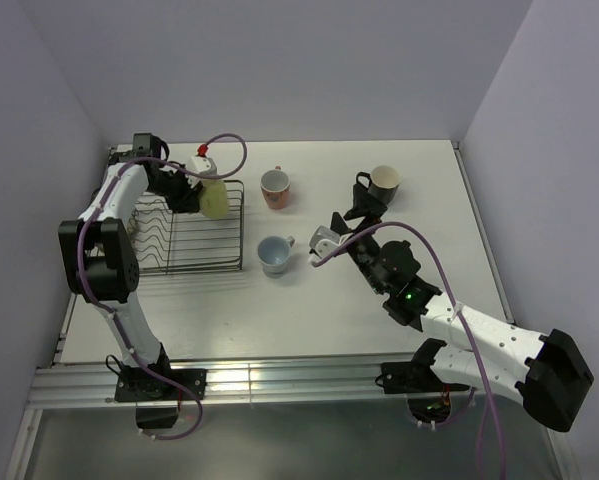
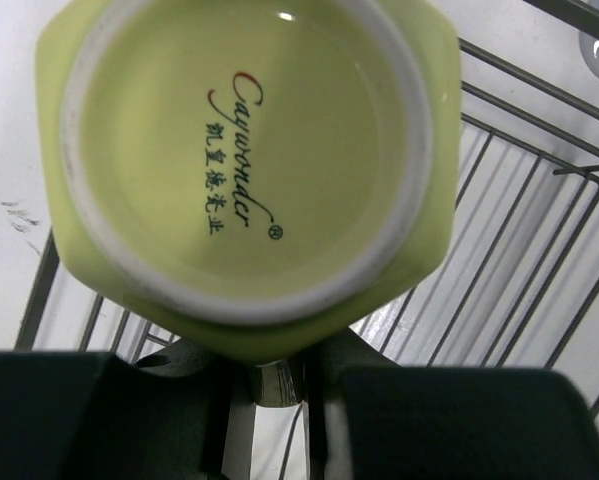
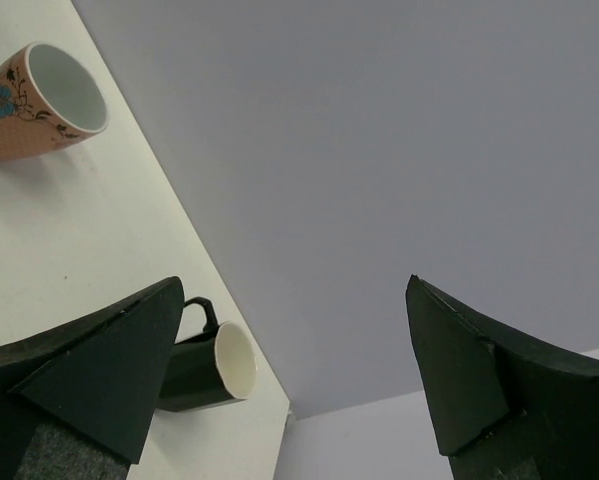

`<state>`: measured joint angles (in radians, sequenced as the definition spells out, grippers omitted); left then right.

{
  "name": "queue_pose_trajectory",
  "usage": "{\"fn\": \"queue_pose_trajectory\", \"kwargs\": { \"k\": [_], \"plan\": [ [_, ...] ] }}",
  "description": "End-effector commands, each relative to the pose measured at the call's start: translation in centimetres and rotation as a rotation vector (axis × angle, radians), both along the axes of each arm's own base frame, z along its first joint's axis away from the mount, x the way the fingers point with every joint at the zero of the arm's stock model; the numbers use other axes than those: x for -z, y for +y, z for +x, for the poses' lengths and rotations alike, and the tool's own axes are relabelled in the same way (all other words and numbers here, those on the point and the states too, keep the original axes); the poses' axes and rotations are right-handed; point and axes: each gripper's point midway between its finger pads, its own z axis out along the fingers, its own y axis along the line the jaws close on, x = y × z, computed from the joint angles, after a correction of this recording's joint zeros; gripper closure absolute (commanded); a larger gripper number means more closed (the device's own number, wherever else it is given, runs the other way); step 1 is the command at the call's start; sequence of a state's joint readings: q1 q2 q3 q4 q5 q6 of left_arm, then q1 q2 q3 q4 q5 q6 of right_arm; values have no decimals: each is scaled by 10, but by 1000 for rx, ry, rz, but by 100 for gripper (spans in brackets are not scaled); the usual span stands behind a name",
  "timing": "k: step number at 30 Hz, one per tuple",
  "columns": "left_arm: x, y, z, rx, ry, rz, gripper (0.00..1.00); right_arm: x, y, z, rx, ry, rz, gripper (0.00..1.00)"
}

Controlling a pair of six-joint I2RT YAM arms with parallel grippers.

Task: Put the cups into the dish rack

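Observation:
My left gripper (image 1: 191, 190) is shut on the pale yellow mug (image 1: 213, 197) and holds it over the far right part of the dark wire dish rack (image 1: 184, 245). In the left wrist view the mug's base (image 2: 244, 150) faces the camera, with my left gripper (image 2: 269, 385) pinching its lower edge above the rack wires (image 2: 519, 250). My right gripper (image 1: 344, 225) is open and empty, between the light blue mug (image 1: 275, 254) and the black mug (image 1: 382, 181). The pink patterned cup (image 1: 275, 187) stands right of the rack. The right wrist view shows the pink cup (image 3: 49, 100), the black mug (image 3: 204, 370) and my open right gripper (image 3: 289, 370). The brown cups are out of view.
The white table (image 1: 429, 230) ends at lilac walls at the back and sides. An aluminium rail (image 1: 279, 380) runs along the near edge by the arm bases. The rack's near rows of prongs hold nothing.

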<state>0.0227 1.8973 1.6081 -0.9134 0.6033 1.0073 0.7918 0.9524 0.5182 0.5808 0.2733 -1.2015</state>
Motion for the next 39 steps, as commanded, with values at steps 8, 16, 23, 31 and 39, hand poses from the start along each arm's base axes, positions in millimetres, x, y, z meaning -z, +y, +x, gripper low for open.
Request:
{"fn": "queue_pose_trajectory", "kwargs": {
  "k": [8, 16, 23, 31, 39],
  "plan": [
    [-2, -11, 24, 31, -105, -28, 100, -21, -6, 6, 34, -27, 37, 0],
    [6, -25, 20, 78, -93, -35, 100, -19, -6, 6, 35, -19, 36, 0],
    [14, -31, 18, 87, -92, -18, 100, -16, -6, 7, 36, -9, 36, 0],
    [18, -37, 23, 83, -90, -21, 100, -15, -7, 8, 41, -5, 38, 0],
    [25, -33, 27, 76, -95, -3, 100, -11, -6, 8, 38, 4, 37, 0]
  ]
}}
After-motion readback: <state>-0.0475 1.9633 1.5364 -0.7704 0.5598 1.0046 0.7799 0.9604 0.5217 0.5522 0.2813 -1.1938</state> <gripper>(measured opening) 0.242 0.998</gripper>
